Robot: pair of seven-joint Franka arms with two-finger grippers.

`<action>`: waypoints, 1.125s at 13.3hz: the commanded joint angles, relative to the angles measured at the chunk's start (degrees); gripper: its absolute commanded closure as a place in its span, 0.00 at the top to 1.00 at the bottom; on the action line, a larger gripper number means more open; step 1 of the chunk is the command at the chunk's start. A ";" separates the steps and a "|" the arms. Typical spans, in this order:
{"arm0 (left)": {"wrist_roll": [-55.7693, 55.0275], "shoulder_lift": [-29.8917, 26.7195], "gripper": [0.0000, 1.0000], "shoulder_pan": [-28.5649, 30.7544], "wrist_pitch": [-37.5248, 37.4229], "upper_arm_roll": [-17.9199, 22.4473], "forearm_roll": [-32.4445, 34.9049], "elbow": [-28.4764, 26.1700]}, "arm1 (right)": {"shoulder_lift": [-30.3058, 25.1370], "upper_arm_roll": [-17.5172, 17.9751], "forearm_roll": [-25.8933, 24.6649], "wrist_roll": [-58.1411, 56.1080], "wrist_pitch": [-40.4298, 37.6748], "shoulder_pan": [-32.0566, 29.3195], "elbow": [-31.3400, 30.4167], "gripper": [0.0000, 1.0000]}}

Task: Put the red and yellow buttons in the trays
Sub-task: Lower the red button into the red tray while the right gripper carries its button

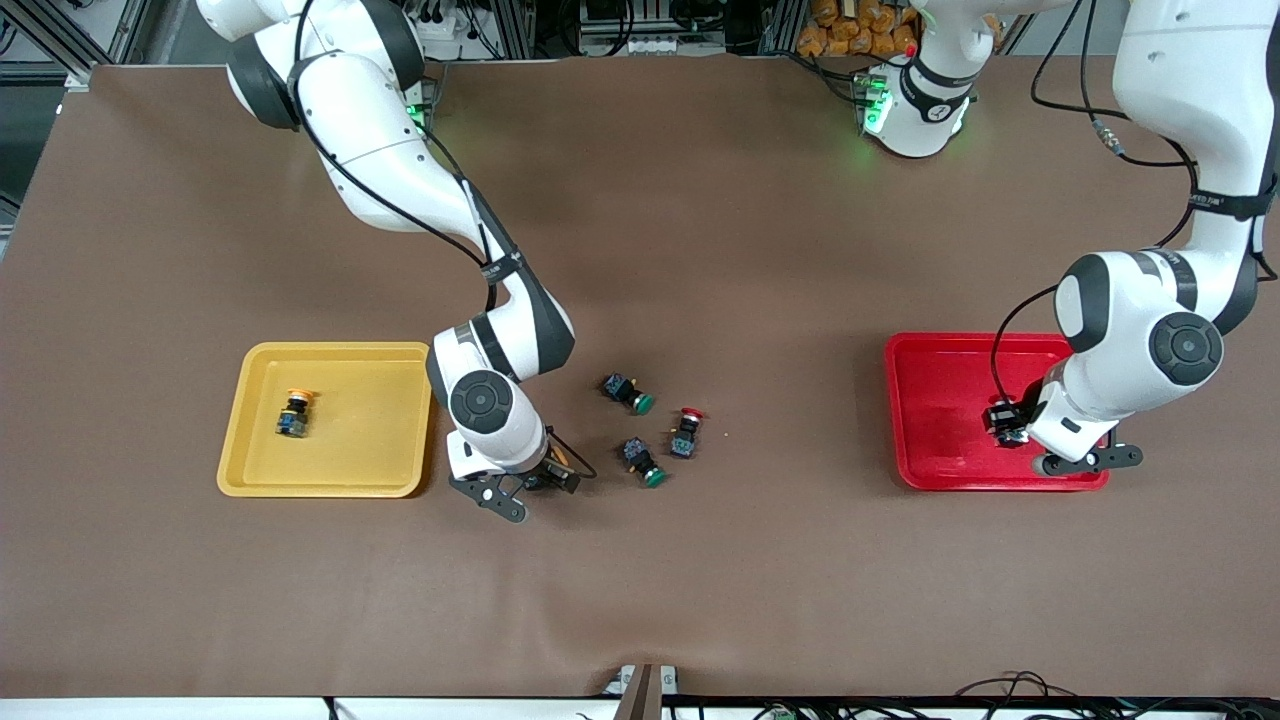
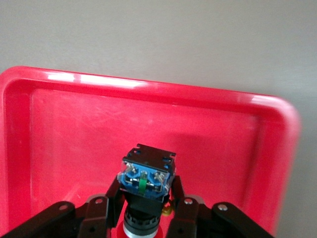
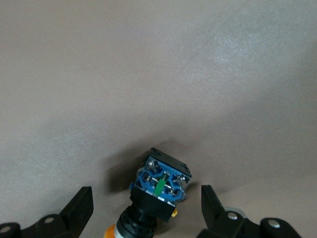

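Gripping a red-capped button [image 2: 147,186] with my left gripper [image 2: 147,218], I have my fingers [image 2: 110,203] clamped on its black neck, its blue terminal end turned away from my wrist, and I hold it over the red tray [image 1: 935,400] at the left arm's end of the table. My right gripper [image 3: 148,210] is low over the bare table just beside the yellow tray [image 1: 360,440], its jaws spread wide on either side of a yellow-capped button [image 3: 157,191] without touching it; that button lies on the brown table [image 1: 700,250]. A second yellow-capped button [image 1: 294,412] lies inside the yellow tray. Near the middle of the table lie a second red-capped button [image 1: 685,432] and two green-capped switches [image 1: 628,392], close together but apart from each other.
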 commanded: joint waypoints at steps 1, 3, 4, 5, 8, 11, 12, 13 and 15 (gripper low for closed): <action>3.63 1.48 0.00 3.83 3.05 -0.72 1.12 -1.19 | 1.04 0.04 0.42 2.35 -0.30 0.08 1.29 0.69; 3.63 2.36 0.00 4.37 3.23 -0.72 1.12 -1.19 | 1.04 0.04 0.42 2.36 -0.30 -0.18 1.29 0.30; 3.63 2.89 0.00 4.37 3.23 -0.72 1.04 -1.19 | 0.95 0.04 0.42 2.27 -0.30 -0.18 1.38 0.16; 3.63 3.33 0.00 4.37 3.14 -0.72 1.04 -1.19 | 0.95 0.04 0.42 2.27 -0.30 -0.27 1.38 0.01; 3.54 4.12 0.00 5.07 2.70 -0.72 1.04 -1.37 | -2.90 0.04 0.69 1.22 -4.06 -0.80 1.47 0.00; 2.67 4.30 0.00 5.25 1.91 -0.81 1.04 -2.94 | -9.04 0.04 0.60 -3.24 -20.65 -1.93 3.74 0.00; 2.66 4.04 0.00 5.43 1.56 -0.81 0.95 -3.56 | -12.12 0.04 0.69 -5.44 -25.04 -2.81 4.36 0.00; 2.75 3.95 0.00 6.04 0.60 -0.81 0.95 -3.91 | -16.06 0.12 0.77 -7.81 -29.09 -4.03 4.37 0.00; 2.75 3.69 0.00 6.39 -1.60 -0.90 0.95 -3.92 | -24.94 0.04 1.74 -15.35 -37.35 -7.28 4.02 0.00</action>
